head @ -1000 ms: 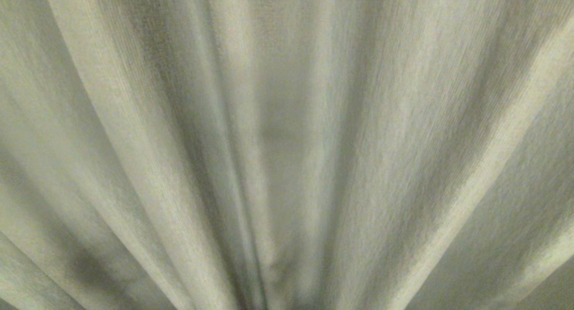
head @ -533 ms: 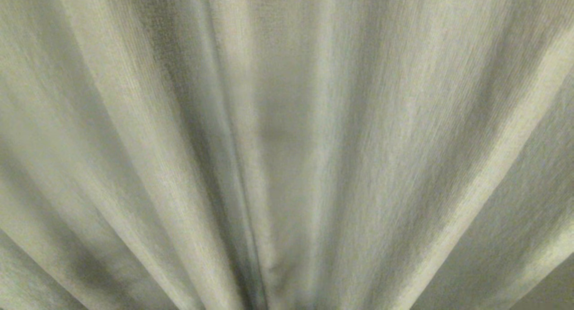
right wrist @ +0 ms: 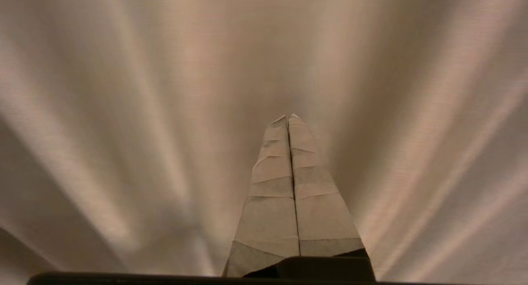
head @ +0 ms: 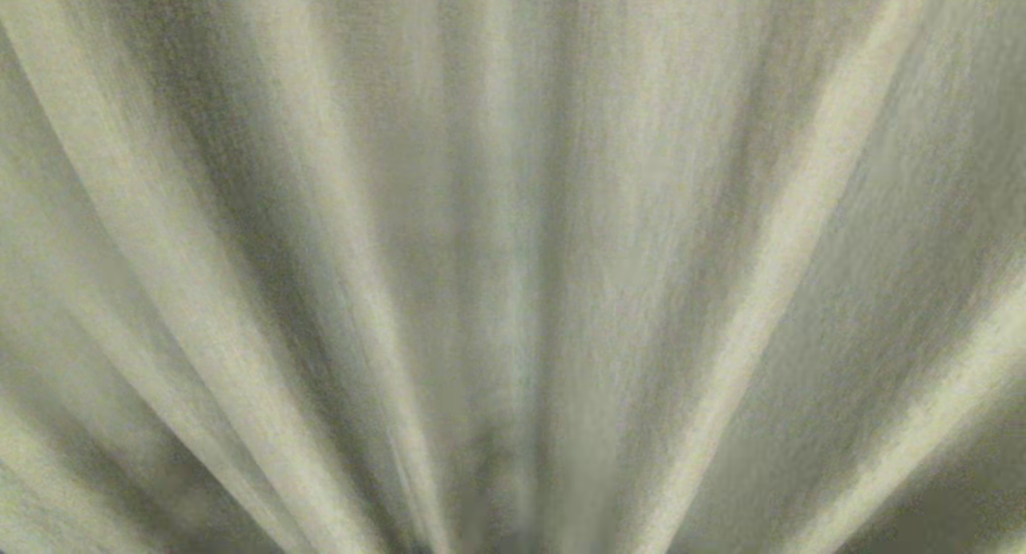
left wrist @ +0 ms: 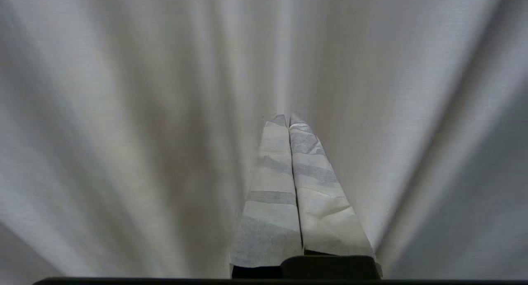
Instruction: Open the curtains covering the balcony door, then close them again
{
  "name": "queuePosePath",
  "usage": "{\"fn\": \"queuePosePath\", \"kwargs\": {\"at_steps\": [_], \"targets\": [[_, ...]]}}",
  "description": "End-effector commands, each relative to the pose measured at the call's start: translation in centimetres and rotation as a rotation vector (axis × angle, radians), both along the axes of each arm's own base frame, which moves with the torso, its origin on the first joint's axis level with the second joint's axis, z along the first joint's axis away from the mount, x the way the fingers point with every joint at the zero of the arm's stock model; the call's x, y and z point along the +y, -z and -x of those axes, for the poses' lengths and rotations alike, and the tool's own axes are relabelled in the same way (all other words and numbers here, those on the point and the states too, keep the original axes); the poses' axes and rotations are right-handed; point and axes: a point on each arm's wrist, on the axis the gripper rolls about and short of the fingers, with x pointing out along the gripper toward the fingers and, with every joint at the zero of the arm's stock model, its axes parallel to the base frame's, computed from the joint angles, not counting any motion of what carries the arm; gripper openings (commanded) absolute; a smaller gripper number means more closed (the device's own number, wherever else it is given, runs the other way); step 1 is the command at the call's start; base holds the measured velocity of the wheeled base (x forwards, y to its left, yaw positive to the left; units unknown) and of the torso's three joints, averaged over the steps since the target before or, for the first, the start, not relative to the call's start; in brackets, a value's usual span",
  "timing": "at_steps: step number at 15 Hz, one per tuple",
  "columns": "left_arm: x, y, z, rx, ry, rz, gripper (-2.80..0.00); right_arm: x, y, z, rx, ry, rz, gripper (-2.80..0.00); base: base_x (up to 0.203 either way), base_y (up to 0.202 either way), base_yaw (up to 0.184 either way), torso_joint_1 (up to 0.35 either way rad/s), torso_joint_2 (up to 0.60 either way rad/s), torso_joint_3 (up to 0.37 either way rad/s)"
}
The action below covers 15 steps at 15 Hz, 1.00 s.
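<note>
Both grippers sit closed on nothing, likely since you haven't picked a grab spot yet. Left gripper (left wrist: 288, 119): taped fingers pressed together, tip right at the curtains (left wrist: 123, 111), prob. touching a fold. Right gripper (right wrist: 289, 118): same, pleats just ahead. Fabric fills your head cam; door hidden.

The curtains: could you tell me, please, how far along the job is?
Done: nothing shows as done. The curtains fill every view, with no glass visible. In hand: the left gripper and right gripper point at the fabric, jaws shut, holding nothing. Left: whether opening or only closing cannot be told.
</note>
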Motion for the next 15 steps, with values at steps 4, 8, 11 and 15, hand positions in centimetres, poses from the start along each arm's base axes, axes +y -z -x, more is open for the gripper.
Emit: {"fn": "queuePosePath", "kwargs": {"at_steps": [4, 8, 11, 15], "targets": [[0.0, 0.01, 0.02, -0.003, -0.001, 0.0, -2.8, 0.0, 0.0, 0.0, 0.0, -0.001, 0.0, -2.8, 0.0, -0.192, 0.0, 0.004, 0.0, 0.004], [0.0, 0.01, 0.02, -0.003, -0.001, 0.001, -2.8, 0.0, 0.0, 0.0, 0.0, -0.001, 0.0, -2.8, 0.0, -0.193, -0.001, 0.004, 0.0, 0.003], [0.0, 0.01, 0.02, -0.003, -0.001, 0.001, -2.8, 0.0, 0.0, 0.0, 0.0, -0.001, 0.0, -2.8, 0.0, -0.193, 0.002, 0.003, 0.0, 0.005], [0.0, 0.03, 0.01, -0.001, -0.001, 0.001, -2.8, 0.0, 0.0, 0.0, 0.0, -0.001, 0.0, -2.8, 0.0, -0.191, 0.003, 0.002, 0.0, 0.003]]}}
